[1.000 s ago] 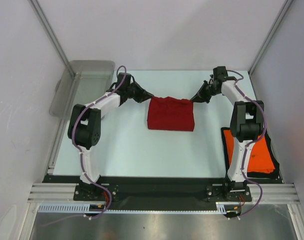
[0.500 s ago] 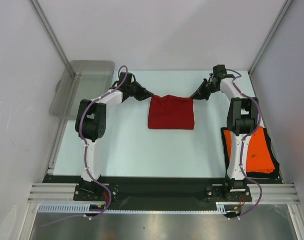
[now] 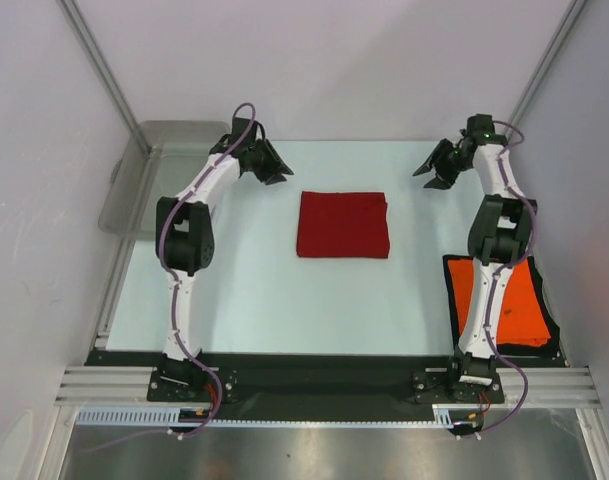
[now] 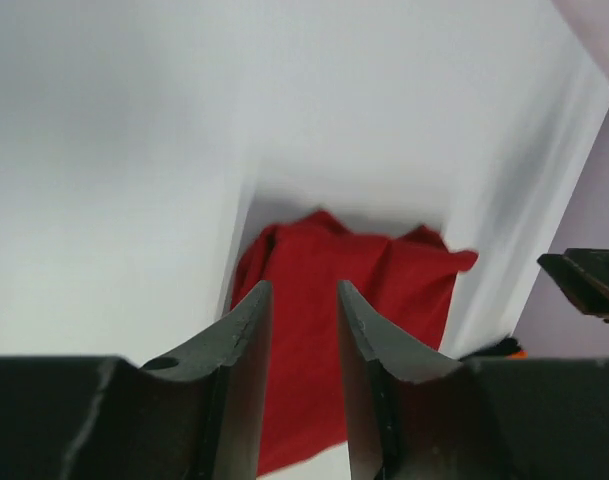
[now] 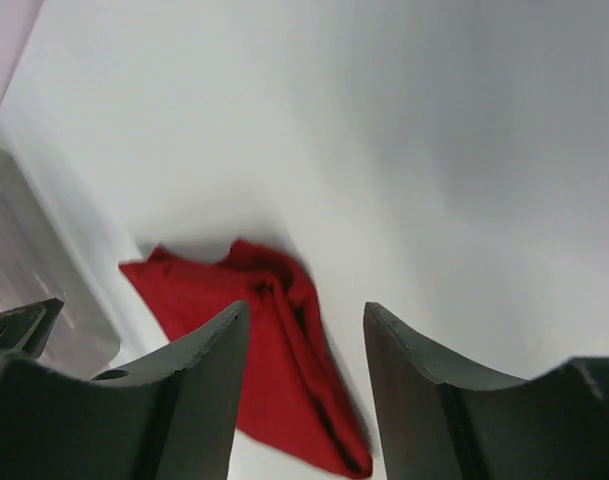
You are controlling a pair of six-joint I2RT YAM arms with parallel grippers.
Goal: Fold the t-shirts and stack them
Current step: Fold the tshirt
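White tabletop [image 3: 244,290] had the dark red t-shirt [image 3: 342,224] folded flat at centre. My left gripper [image 3: 274,166] and right gripper [image 3: 434,172] hung clear of its far corners, jaws parted, empty. Fold looked done; next: regrip it and stack it on the orange t-shirt [image 3: 509,305], near right.

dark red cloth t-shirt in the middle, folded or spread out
Folded. The dark red cloth t-shirt lies flat as a compact rectangle, no sleeves sticking out.

One t-shirt [image 3: 343,224] lies mid table [image 3: 254,285], the other t-shirt [image 3: 522,305] at its near right corner, the tub [image 3: 149,180] far left.
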